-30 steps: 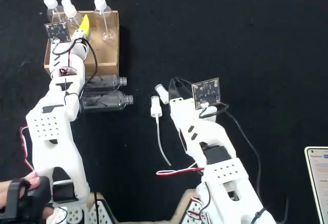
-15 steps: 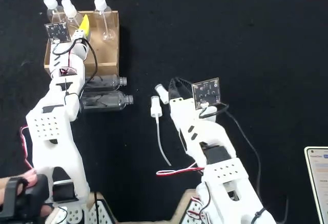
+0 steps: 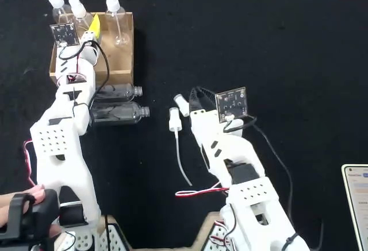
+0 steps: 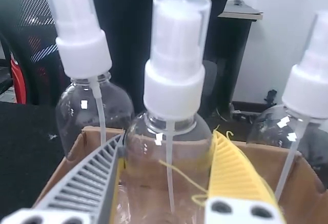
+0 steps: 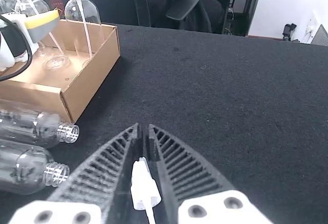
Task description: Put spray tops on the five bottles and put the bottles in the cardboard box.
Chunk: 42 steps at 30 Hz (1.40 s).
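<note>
In the cardboard box (image 3: 123, 61) at the far left stand three clear bottles with white spray tops. My left gripper (image 3: 86, 26) is inside the box, shut on the middle bottle (image 3: 77, 11); its grey and yellow fingers press that bottle (image 4: 171, 131) from both sides (image 4: 169, 139). Two uncapped bottles (image 3: 118, 93) (image 3: 121, 114) lie on the black table just in front of the box. My right gripper (image 3: 190, 103) sits mid-table, shut and empty, with a spray top (image 5: 139, 183) lying below its fingers (image 5: 143, 129). A second spray top (image 3: 175, 119) with a long tube lies beside it.
A phone (image 3: 356, 205) lies at the table's right front edge. A person's hand (image 3: 29, 196) rests on a black handle at the front left. The lying bottles (image 5: 36, 126) have their open necks turned toward my right gripper. Black cloth stretches to the right.
My left gripper and the bottle it holds have shifted very slightly toward the far side of the box. The hand at the front left has moved a little. The right arm is still.
</note>
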{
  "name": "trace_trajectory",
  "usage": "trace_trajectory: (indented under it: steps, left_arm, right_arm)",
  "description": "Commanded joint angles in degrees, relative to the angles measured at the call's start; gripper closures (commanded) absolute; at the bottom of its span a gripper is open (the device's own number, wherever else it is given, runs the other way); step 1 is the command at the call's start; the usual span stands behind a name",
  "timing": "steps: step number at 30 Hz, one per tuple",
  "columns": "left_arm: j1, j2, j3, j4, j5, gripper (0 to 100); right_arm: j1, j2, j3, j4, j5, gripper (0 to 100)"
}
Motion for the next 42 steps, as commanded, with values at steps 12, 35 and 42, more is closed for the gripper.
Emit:
trace_trajectory:
  steps: [12, 35, 42]
  left_arm:
    - [0.84, -0.79, -3.56, 0.0, -0.35, 82]
    - [0.57, -0.79, -3.56, 3.69, -0.26, 72]
    - [0.66, -1.41, -3.47, 3.87, -0.09, 72]
  right_arm:
    - [-0.35, 0.57, -0.75, -1.49, 0.44, 98.4]
    - [-0.26, 0.57, -0.75, -1.49, 0.44, 98.4]
    - [-0.26, 0.57, -0.75, -1.49, 0.44, 98.4]
